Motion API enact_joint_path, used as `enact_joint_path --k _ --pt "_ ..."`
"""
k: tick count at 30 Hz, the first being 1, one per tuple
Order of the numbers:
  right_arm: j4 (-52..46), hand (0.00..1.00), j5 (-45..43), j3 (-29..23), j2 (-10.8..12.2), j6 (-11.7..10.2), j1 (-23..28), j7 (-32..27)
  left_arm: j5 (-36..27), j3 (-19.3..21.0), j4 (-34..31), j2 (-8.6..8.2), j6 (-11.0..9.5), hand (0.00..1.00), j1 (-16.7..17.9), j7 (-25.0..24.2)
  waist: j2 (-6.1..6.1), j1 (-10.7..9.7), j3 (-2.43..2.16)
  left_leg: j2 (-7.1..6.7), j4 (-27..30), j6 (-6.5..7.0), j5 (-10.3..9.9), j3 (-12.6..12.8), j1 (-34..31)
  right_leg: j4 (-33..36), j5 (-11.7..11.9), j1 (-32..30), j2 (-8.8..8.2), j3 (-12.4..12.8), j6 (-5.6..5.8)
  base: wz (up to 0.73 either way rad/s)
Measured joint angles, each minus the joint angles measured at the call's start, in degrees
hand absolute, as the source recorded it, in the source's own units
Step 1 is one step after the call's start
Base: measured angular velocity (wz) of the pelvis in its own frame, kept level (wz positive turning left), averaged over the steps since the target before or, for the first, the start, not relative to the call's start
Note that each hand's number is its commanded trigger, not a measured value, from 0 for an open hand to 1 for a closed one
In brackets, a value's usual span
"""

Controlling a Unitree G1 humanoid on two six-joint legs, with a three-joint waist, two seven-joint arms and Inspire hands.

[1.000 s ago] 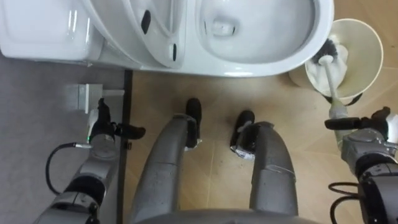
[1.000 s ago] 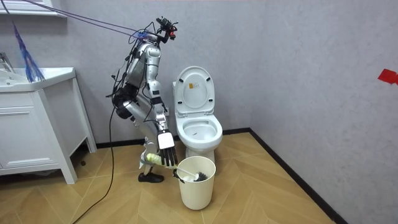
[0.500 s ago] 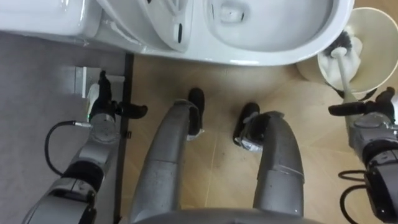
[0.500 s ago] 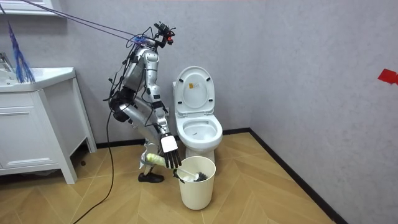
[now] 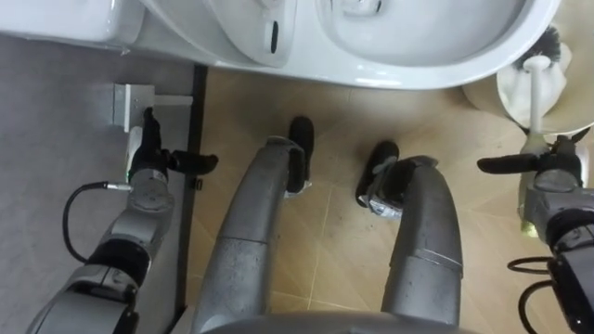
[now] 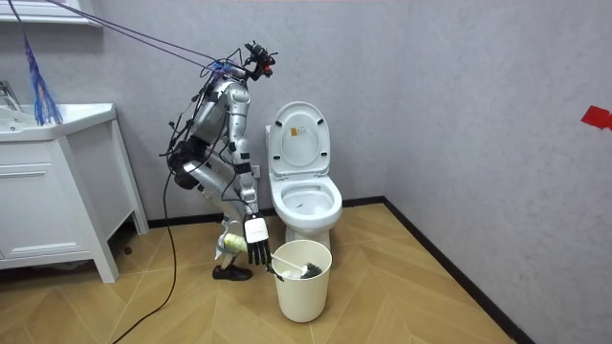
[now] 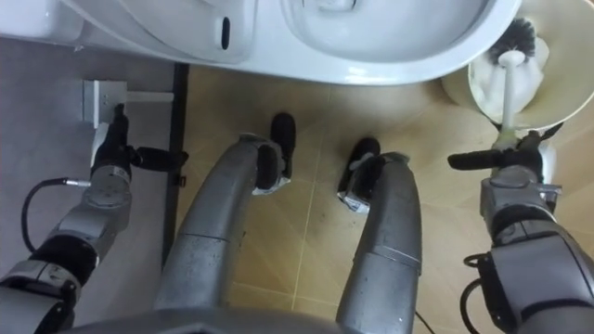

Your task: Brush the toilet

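The white toilet (image 5: 436, 74) with its lid raised (image 6: 298, 139) is just ahead of my feet. To its right stands a cream bin (image 6: 304, 287), and the toilet brush (image 5: 535, 93) lies in it, black bristles down, white handle slanting up toward me. My right hand (image 5: 549, 176) hangs at the near rim of the bin, right by the handle's end, thumb stuck out to the left. In the room view its fingers (image 6: 256, 254) point straight down, curled round nothing. My left hand (image 5: 148, 172) hangs relaxed by the wall, holding nothing.
A dark skirting strip (image 5: 190, 232) and the grey wall lie on my left, with a white fitting (image 5: 130, 97) on it. A white sink cabinet (image 6: 57, 191) stands at the room view's left. Wood floor spreads behind and to the right of the bin.
My right hand has dropped a little lower beside the bin. My body has sunk slightly, and the head view has shifted with it. The brush stays in the bin.
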Motion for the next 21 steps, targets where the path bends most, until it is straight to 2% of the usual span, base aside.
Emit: enact_joint_path --k 6,9,10,11,16,21 --pt "2.21 0.00 0.03 0.21 -0.45 0.25 0.10 2.58 0.00 -0.20 -0.36 0.21 0.12 0.00 0.38 -0.05 0.00 0.06 -0.03 -0.04 0.15 0.03 0.01 -0.09 0.01 0.00 0.01 0.24 -0.03 -0.23 0.01 0.00" --pt "2.81 0.00 0.00 0.32 -0.46 1.36 0.97 3.27 0.00 -0.20 -0.36 0.33 0.22 0.00 0.77 -0.19 0.02 0.06 -0.05 -0.08 0.18 0.03 0.02 -0.04 0.05 0.00 0.01 0.43 -0.11 -0.71 0.00 0.00" --pt "3.06 0.72 -0.06 0.32 -0.46 1.40 1.33 3.66 0.01 -0.20 -0.36 0.33 0.30 0.00 0.98 -0.23 0.02 0.04 -0.05 -0.06 0.19 0.03 0.02 -0.03 0.11 -0.01 0.02 0.51 -0.13 -0.78 -0.02 0.00" --pt "3.24 1.00 -0.11 0.33 -0.46 1.41 1.47 3.82 0.01 -0.20 -0.35 0.32 0.40 0.00 1.08 -0.28 0.03 0.04 -0.06 -0.07 0.20 0.03 0.02 -0.13 0.16 -0.04 0.03 0.58 -0.14 -0.86 -0.03 0.00" --pt "4.13 1.00 -0.35 0.39 -0.53 2.50 2.12 4.79 -0.70 -0.29 -0.15 0.40 1.19 0.00 1.37 -0.70 0.04 -0.02 -0.11 -0.08 0.30 0.03 0.01 -0.31 0.63 -0.23 0.05 1.29 -0.14 -1.05 -0.06 -0.01" --pt "4.20 1.00 -0.53 2.42 -1.00 2.99 2.15 6.38 -1.03 -1.89 -0.30 1.39 1.73 0.00 2.13 -1.39 0.06 0.00 -0.12 -0.07 0.25 0.03 0.02 -0.24 1.23 -0.23 0.13 1.80 -0.15 -0.99 -0.10 -0.01"
